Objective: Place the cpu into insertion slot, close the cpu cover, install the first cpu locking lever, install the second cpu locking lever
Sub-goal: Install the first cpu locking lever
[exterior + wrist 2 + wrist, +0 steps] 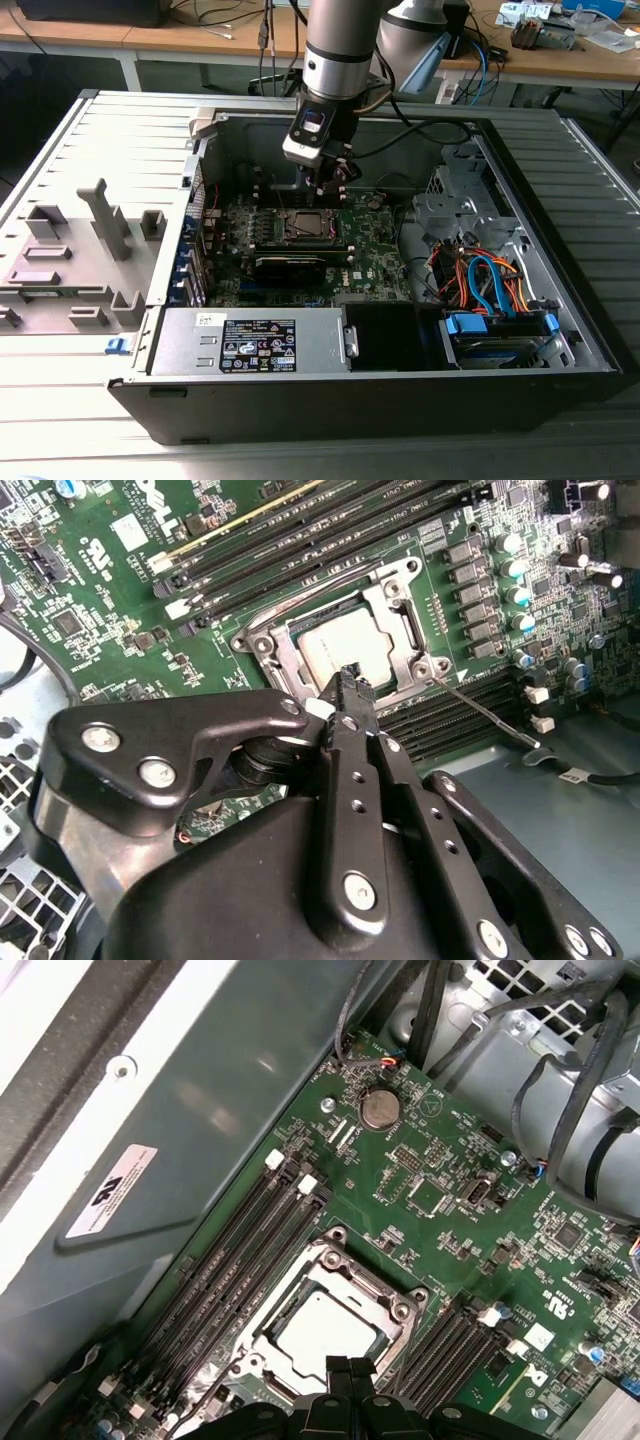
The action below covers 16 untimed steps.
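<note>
End effector [349, 1365] fingertips together above one cpu cover [352, 1278], closed over one cpu [320, 1330]; one locking lever [482, 712] sticking out.

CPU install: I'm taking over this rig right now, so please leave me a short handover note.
Gripper: shut, nothing visibly held, tips hovering over the edge of the cpu cover.
cpu: seated, with the cover lying flat around it.
Done: cpu placed, cover closed.
Left: a locking lever juts out from the cover's corner and looks unlatched. I cannot tell the state of the other lever.
</note>
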### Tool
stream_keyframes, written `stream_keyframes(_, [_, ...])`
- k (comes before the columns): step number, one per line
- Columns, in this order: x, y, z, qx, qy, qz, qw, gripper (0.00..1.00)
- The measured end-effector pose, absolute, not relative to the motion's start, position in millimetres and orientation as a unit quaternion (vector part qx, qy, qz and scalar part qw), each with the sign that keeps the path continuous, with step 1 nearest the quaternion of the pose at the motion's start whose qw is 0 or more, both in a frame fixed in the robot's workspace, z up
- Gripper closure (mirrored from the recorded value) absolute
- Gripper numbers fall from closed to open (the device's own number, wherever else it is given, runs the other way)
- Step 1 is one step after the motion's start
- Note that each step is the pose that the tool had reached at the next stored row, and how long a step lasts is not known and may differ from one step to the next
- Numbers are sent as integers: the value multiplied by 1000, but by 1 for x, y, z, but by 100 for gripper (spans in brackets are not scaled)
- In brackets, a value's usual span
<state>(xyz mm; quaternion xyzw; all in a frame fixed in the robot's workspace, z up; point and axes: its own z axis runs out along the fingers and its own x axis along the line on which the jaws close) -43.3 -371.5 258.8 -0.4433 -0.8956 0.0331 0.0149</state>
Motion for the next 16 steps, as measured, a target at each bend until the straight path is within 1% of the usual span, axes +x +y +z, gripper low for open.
stream_keyframes(16, [-43, -371, 259, -424, -905, 33, 14, 89])
